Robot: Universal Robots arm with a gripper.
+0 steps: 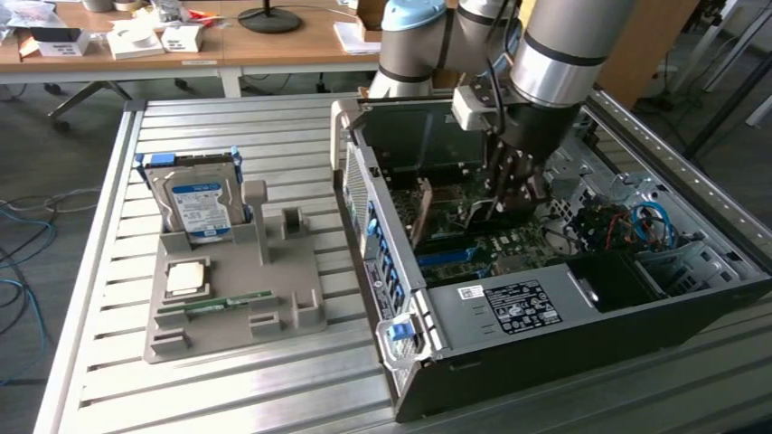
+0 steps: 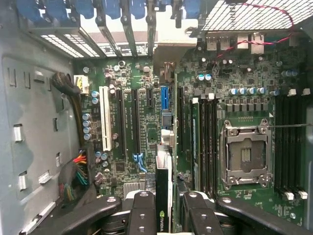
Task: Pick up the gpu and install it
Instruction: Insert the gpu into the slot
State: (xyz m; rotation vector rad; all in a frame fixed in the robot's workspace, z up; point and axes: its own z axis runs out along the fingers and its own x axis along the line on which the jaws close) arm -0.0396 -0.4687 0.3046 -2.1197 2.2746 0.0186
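Note:
The gpu (image 2: 164, 188) shows edge-on between my two black fingers (image 2: 144, 215), with a logo on its edge near the wrist. Its pale metal bracket (image 2: 168, 51) reaches toward the case's rear slot openings. My gripper (image 2: 168, 215) is shut on the card and holds it upright over the green motherboard (image 2: 146, 132), in line with the expansion slots beside the blue slot (image 2: 165, 98). I cannot tell whether the card touches a slot. In the exterior view my gripper (image 1: 513, 194) is lowered inside the open computer case (image 1: 507, 307), and the card's slanted end (image 1: 424, 214) shows toward the case's rear wall.
A grey parts tray (image 1: 289, 312) on the slatted table at the exterior view's left carries a hard drive (image 1: 199, 203), a processor (image 1: 187, 278) and a memory stick (image 1: 215, 306). Inside the case are an empty CPU socket (image 2: 244, 154), bundled cables (image 2: 73, 176) and red and blue wires (image 1: 639, 226).

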